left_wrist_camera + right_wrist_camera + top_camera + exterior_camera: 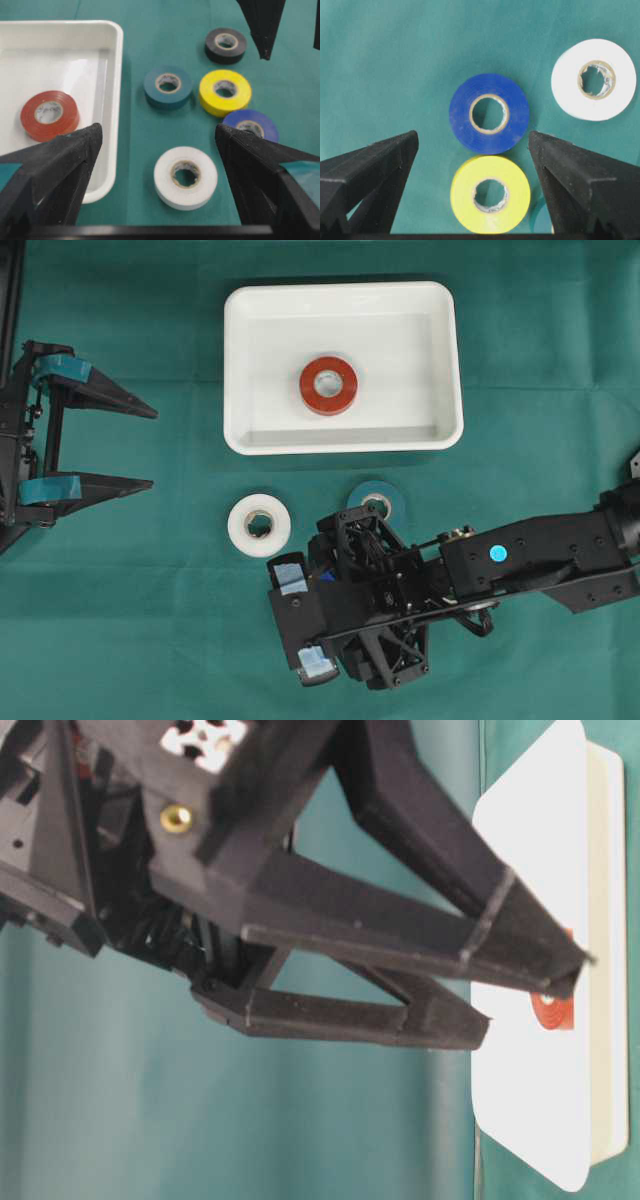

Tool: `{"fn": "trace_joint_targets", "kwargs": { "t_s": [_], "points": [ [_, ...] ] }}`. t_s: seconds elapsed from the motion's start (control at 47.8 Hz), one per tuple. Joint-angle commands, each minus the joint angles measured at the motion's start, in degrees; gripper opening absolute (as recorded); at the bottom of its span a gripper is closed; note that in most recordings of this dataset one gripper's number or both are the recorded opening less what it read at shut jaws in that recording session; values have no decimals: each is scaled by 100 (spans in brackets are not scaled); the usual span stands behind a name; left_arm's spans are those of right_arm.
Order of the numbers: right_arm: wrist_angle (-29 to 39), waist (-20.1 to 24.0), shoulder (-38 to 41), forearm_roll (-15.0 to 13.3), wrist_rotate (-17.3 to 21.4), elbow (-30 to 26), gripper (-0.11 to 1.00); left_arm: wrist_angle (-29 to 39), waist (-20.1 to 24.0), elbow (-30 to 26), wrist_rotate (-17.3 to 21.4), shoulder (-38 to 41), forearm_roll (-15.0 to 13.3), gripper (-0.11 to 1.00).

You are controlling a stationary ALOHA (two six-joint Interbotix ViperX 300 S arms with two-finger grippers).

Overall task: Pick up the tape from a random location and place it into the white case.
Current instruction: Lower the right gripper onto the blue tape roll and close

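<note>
The white case (343, 438) lies at the top middle with a red tape roll (328, 386) inside it. On the green cloth below it are a white tape roll (259, 524) and a teal one (376, 500), half hidden by my right arm. My right gripper (302, 622) hangs open above the blue roll (489, 113) and the yellow roll (490, 194), the yellow one lying between its fingers and untouched. My left gripper (152, 448) is open and empty at the far left, facing the case (117, 75) and the white roll (185, 176).
A black roll (226, 45) lies beyond the yellow roll (225, 92) and the teal roll (168, 86). The right arm (540, 560) reaches in from the right edge over the cluster of rolls. Green cloth covers the table.
</note>
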Motion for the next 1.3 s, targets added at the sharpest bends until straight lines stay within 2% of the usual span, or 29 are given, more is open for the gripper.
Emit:
{"fn": "trace_joint_targets", "kwargs": {
  "t_s": [0.0,1.131,1.277],
  "points": [
    [-18,9,-88,9,9,-149,92,-26,-18,-79,-9,26,-18,96],
    [-62,44,62,9,18,-114,92,-26,-18,-79,-9,18,-18,96],
    [-132,62,211,9,132,-62,92,-9,-18,-79,-9,18,-9,96]
  ]
}}
